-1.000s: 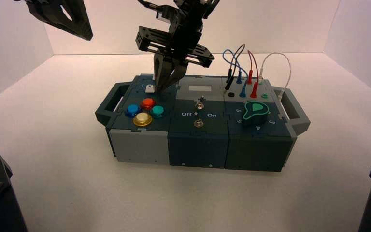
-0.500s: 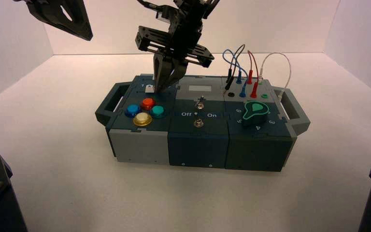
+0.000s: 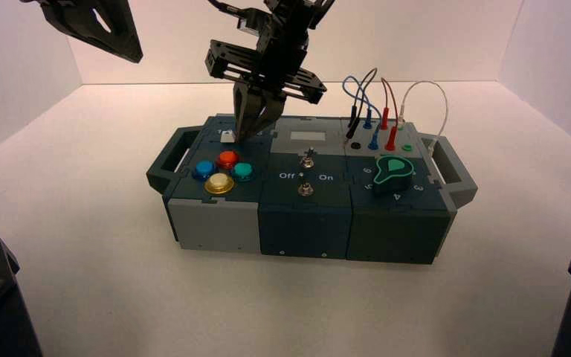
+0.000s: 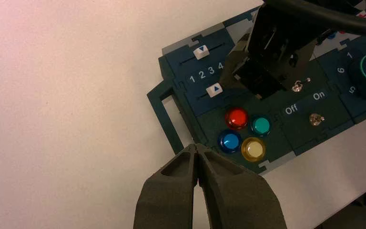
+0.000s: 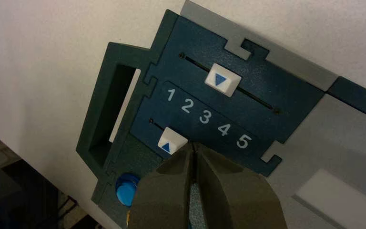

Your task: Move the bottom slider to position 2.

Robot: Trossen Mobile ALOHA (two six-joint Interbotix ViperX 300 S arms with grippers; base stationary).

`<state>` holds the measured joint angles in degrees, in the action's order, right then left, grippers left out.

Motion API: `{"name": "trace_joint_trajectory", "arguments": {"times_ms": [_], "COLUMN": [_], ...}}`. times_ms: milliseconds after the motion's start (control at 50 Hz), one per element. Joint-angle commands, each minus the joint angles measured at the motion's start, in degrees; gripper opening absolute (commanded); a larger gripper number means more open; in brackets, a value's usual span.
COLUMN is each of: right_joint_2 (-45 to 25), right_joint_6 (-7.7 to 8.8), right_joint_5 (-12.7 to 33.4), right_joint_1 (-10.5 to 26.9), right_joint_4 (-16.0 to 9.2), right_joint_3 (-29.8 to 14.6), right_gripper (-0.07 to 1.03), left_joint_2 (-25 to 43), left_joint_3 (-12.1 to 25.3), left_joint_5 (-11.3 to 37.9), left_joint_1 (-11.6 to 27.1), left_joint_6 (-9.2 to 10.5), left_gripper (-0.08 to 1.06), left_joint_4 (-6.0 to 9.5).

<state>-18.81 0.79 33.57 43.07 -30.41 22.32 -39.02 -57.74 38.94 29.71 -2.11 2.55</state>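
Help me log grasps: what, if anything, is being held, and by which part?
Nothing is held. The right gripper, closed, has its tips beside the bottom slider, not around it. The left gripper idles, shut, at the high view's upper left.

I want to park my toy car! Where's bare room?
There's bare tabletop in front of the box and beyond its right handle. It's crowded around the wires and bottom slider, beside the right end effector. The left end effector waits left.
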Motion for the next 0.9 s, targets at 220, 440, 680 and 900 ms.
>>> {"name": "trace_joint_trajectory", "arguments": {"times_ms": [220,440,680,900], "right_joint_2": [0.7,2.0,7.6,11.7], "right_joint_6": [0.0,0.09,0.18,0.7], "right_joint_5": [0.0,0.0,-0.4,-0.9], "right_joint_1": [0.8,0.8,0.7,0.8], "right_joint_4": [-0.2,0.4,2.1,2.9], "right_joint_3": [-0.5,0.8,4.3,7.4], "right_gripper": [-0.02,-0.02,-0.02,-0.02], "left_joint_2": [-0.2,-0.2,0.0,0.2], "left_joint_3": [1.0,1.0,0.9,0.7], "left_joint_5": [-0.1,-0.1,-0.6,-1.1], "left_joint_1": [0.1,0.1,0.1,0.1], "left_joint_6": [-0.35,-0.35,-0.35,-0.35], "left_gripper": [-0.03,-0.03,-0.03,-0.03], "left_joint_4": [0.0,0.0,-0.44,-0.53]}}
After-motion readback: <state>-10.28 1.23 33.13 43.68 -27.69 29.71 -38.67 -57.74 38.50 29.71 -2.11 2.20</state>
